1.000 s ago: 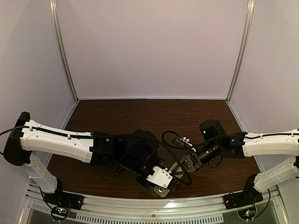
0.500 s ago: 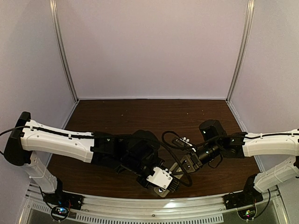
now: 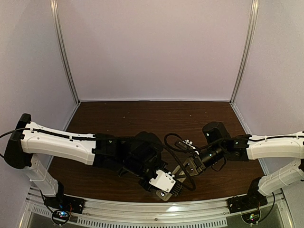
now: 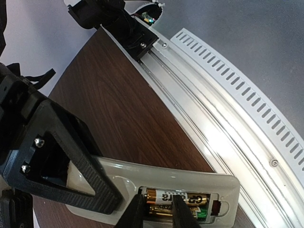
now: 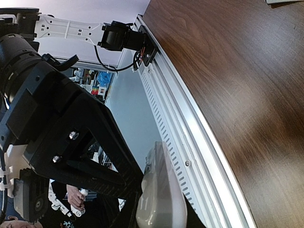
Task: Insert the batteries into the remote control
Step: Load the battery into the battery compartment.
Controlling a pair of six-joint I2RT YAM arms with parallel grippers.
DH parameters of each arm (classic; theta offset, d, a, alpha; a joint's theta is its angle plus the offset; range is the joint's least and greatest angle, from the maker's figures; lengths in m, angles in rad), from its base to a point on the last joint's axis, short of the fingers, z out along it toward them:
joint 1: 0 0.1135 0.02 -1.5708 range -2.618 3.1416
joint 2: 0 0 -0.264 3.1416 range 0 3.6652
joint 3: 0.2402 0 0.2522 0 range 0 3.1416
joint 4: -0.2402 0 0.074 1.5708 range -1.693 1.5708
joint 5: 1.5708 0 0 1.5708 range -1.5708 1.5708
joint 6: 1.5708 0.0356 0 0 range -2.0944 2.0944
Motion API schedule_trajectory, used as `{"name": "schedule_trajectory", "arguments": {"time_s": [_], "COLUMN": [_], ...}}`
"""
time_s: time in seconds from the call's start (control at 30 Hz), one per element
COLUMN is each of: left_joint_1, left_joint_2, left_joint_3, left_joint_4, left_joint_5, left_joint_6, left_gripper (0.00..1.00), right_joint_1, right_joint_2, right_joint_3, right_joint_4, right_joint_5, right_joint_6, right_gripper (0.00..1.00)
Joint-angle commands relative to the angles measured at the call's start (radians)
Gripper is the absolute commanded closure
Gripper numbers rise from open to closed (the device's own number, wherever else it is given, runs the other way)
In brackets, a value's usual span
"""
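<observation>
The remote control [image 4: 180,173] is held back side up above the table's near edge, its battery bay open. Two gold batteries lie in the bay, the upper one [image 4: 178,196] with its label showing, the lower one [image 4: 202,212] with a green end. My left gripper [image 4: 156,209] has its fingers narrowly parted and resting on the batteries, spaced along their length. My right gripper [image 5: 156,209] is shut on the remote [image 5: 159,190], seen edge-on; its black finger [image 4: 71,156] covers the remote's other end. In the top view the remote [image 3: 175,172] is mostly hidden between both grippers.
The aluminium rail [image 4: 213,118] and the slotted white strip [image 4: 247,90] run just beyond the remote at the table's near edge. An arm base mount [image 4: 137,33] sits on the rail. The brown table [image 3: 142,118] stretches back to the enclosure walls.
Almost nothing. The left wrist has stayed still over the remote. The right arm has not moved.
</observation>
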Motion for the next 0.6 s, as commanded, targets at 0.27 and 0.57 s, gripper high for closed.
{"name": "schedule_trajectory", "arguments": {"time_s": [0.27, 0.57], "left_joint_1": [0.0, 0.001], "left_joint_2": [0.001, -0.003], "left_joint_3": [0.026, 0.03], "left_joint_4": [0.025, 0.025], "left_joint_5": [-0.018, -0.001], "left_joint_6": [0.01, 0.009], "left_gripper": [0.75, 0.75], "right_joint_1": [0.012, 0.014], "right_joint_2": [-0.01, -0.009], "right_joint_3": [0.027, 0.027], "right_joint_4": [0.039, 0.033], "right_joint_5": [-0.015, -0.01], "right_joint_6": [-0.016, -0.024], "right_gripper": [1.0, 1.0]}}
